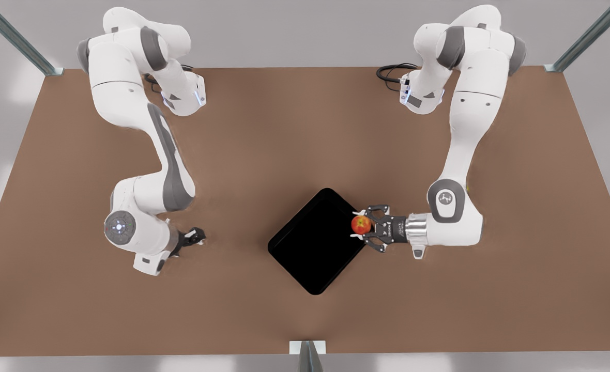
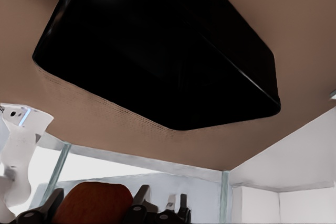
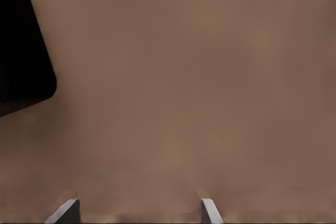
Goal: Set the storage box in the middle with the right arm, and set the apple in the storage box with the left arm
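Being gripped by the left gripper (image 1: 359, 225), the apple (image 1: 361, 224) is being held over the storage box (image 1: 315, 240) rim; the right gripper (image 1: 197, 236) is being held spread above bare table (image 3: 210, 103).

Even, bright, diffuse light; soft faint shadows under the white arms on the matte brown table (image 1: 305, 129). The glossy black rectangular storage box (image 1: 315, 243) reads featureless black, faint sheen on its wall in the left wrist view. Wrist views soft.

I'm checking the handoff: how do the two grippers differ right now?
The left gripper is shut on the apple at the storage box edge; the right gripper is open, holds nothing, and waits apart from the box over bare table. Both are black two-finger grippers.
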Robot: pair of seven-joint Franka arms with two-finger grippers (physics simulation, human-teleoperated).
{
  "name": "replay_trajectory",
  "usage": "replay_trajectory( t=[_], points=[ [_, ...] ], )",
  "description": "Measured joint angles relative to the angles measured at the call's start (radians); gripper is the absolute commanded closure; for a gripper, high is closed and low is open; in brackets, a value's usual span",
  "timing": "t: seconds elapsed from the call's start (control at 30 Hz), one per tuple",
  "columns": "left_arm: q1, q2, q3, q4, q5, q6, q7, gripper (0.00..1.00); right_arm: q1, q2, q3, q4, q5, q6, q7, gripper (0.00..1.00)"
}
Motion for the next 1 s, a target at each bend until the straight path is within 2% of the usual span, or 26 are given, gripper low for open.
replay_trajectory(
  t=[0.03, 0.1, 0.13, 0.4, 0.5, 0.57, 0.63, 0.67, 0.73, 0.77, 0.8, 0.83, 0.9, 0.93, 0.97, 1.0],
  points=[
    [-0.064, 0.005, 0.000, 0.001, -0.002, 0.072, -0.057, 0.79, -0.064, -0.087, -0.032, -0.006, -0.080, -0.159, 0.004, 0.00],
    [-0.136, 0.018, -0.001, 0.002, 0.014, 0.155, -0.108, 0.79, -0.127, -0.249, -0.033, -0.081, -0.167, -0.218, 0.008, 0.00],
    [-0.156, 0.033, 0.000, 0.003, 0.028, 0.179, -0.112, 0.00, -0.140, -0.291, -0.033, -0.089, -0.172, -0.267, 0.011, 0.00],
    [-0.167, 0.068, 0.009, 0.096, 0.300, 0.129, -0.092, 0.00, -0.148, -0.313, -0.033, -0.094, -0.206, -0.278, 0.004, 0.00],
    [-0.166, 0.049, 0.014, 0.230, 0.460, 0.099, -0.067, 0.00, -0.148, -0.313, -0.033, -0.094, -0.207, -0.278, 0.003, 0.00],
    [-0.153, -0.022, 0.019, 0.263, 0.663, 0.083, 0.129, 0.00, -0.148, -0.316, -0.033, -0.094, -0.207, -0.278, 0.001, 0.00],
    [-0.074, -0.131, 0.088, 0.254, 0.823, -0.087, 0.527, 0.00, -0.148, -0.317, -0.033, -0.094, -0.207, -0.278, 0.001, 0.00],
    [-0.069, -0.191, 0.155, 0.245, 0.877, -0.206, 0.685, 0.00, -0.148, -0.317, -0.033, -0.094, -0.207, -0.283, 0.001, 0.00],
    [-0.064, -0.441, 0.235, 0.058, 0.971, -0.327, 0.993, 0.00, -0.149, -0.316, -0.033, -0.094, -0.207, -0.291, 0.001, 0.00],
    [-0.058, -0.564, 0.230, -0.062, 1.019, -0.334, 1.076, 0.00, -0.150, -0.316, -0.033, -0.095, -0.206, -0.292, -0.001, 0.00],
    [0.028, -0.651, 0.143, -0.142, 1.059, -0.382, 1.236, 0.00, -0.150, -0.316, -0.033, -0.096, -0.206, -0.292, -0.001, 0.00],
    [0.090, -0.617, 0.093, -0.079, 1.087, -0.456, 1.389, 0.00, -0.150, -0.314, -0.033, -0.096, -0.206, -0.292, -0.001, 0.00],
    [0.223, -0.440, -0.027, 0.146, 1.128, -0.498, 1.376, 0.00, -0.151, -0.313, -0.033, -0.096, -0.206, -0.292, 0.001, 0.00],
    [0.213, -0.445, -0.025, 0.085, 1.144, -0.451, 1.364, 0.00, -0.151, -0.313, -0.033, -0.097, -0.206, -0.292, 0.001, 0.00],
    [0.215, -0.545, -0.026, -0.102, 1.158, -0.307, 1.317, 0.00, -0.151, -0.313, -0.033, -0.097, -0.206, -0.293, 0.001, 0.00],
    [0.213, -0.576, -0.025, -0.157, 1.169, -0.266, 1.308, 0.00, -0.152, -0.312, -0.033, -0.097, -0.206, -0.292, 0.000, 0.00]
  ],
)
